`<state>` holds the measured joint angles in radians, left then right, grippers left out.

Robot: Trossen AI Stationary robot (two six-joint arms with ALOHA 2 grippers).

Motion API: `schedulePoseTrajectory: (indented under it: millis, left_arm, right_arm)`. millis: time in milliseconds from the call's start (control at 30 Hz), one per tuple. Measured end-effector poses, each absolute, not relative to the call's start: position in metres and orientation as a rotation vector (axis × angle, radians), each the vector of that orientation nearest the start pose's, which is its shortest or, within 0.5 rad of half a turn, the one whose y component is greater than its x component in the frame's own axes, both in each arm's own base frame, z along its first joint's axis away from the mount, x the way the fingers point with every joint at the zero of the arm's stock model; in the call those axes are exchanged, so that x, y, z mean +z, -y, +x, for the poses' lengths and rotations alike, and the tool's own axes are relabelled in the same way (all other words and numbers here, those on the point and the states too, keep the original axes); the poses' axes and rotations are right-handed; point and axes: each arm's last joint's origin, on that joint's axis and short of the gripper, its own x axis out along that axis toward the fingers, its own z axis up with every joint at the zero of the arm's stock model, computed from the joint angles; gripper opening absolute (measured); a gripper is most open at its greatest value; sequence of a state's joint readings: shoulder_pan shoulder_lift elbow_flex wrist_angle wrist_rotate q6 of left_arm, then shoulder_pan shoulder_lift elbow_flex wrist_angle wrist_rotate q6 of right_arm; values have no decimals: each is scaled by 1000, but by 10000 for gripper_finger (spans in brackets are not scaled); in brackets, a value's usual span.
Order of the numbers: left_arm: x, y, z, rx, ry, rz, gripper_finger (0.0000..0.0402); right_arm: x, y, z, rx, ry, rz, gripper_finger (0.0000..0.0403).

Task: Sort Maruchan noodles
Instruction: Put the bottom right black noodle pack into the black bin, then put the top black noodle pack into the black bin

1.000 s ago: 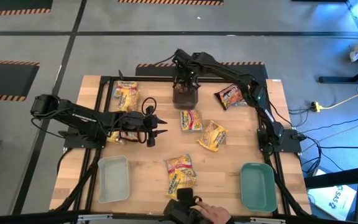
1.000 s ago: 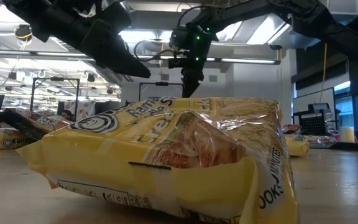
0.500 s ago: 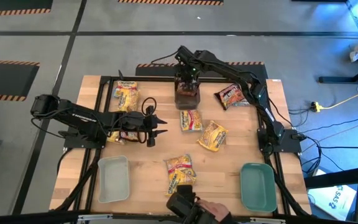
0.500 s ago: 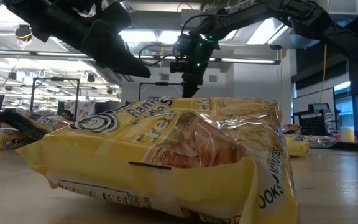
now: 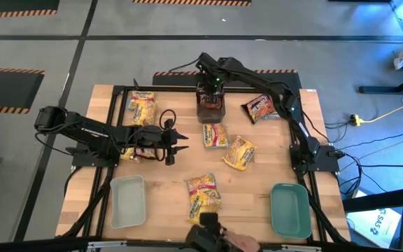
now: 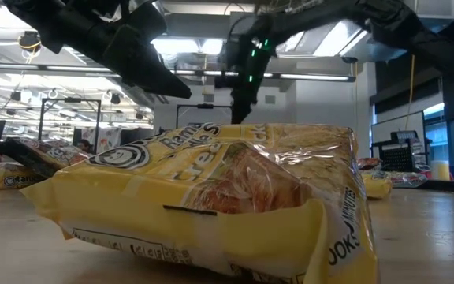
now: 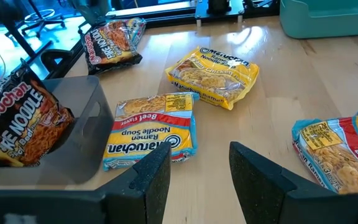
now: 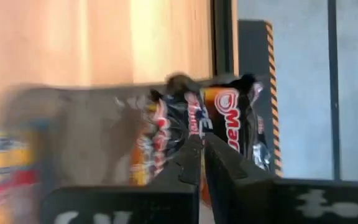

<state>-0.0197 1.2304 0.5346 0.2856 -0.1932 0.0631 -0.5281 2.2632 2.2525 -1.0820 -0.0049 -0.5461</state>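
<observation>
Two dark crinkly packets [image 8: 197,134] stood on edge in a dark grey bin [image 5: 210,108] directly under the right pincer [image 5: 211,89], whose fingers [image 8: 191,163] were nearly together, gripping nothing that could be made out. Just beyond the bin lay a flat beef packet [image 5: 215,135], long axis running away from that pincer, and a yellow chicken packet [image 5: 239,152] lay tilted. Beside it to one side lay a dark packet [image 5: 259,106], angled. Left pincer [image 5: 175,141] hovered, jaws parted and empty, over the wooden desk [image 5: 166,182], the beef packet ahead of it.

Grey floor [image 5: 33,42], hazard-striped tape [image 5: 9,70]
</observation>
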Motion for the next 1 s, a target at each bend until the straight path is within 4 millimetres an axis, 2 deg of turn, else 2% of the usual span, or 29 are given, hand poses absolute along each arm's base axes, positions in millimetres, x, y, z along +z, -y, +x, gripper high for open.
schedulePoseTrajectory:
  millis: [100, 300, 467, 533, 633, 767, 900, 1000]
  left_arm:
    - [204, -1, 247, 159, -408, 101, 156]
    - [204, -2, 247, 204, -397, 59, 160]
    - [204, -2, 247, 211, -395, 32, 192]
    - [204, -2, 247, 211, -395, 31, 207]
    - [204, -2, 247, 210, -400, 31, 224]
    - [203, -3, 246, 210, -405, 33, 228]
    - [204, -3, 247, 207, -402, 48, 226]
    - [204, -3, 247, 206, -397, 50, 225]
  right_arm:
    - [299, 218, 406, -130, -1159, -110, 7]
    - [311, 164, 400, -26, -1278, 26, 7]
    - [298, 117, 400, 36, -1373, 27, 7]
    - [295, 102, 392, 29, -1381, 32, 7]
    - [286, 86, 374, -19, -1351, 41, 7]
    - [273, 72, 336, -104, -1266, 95, 7]
    - [259, 69, 292, -228, -1168, 175, 7]
    - [250, 74, 259, -383, -1098, 186, 7]
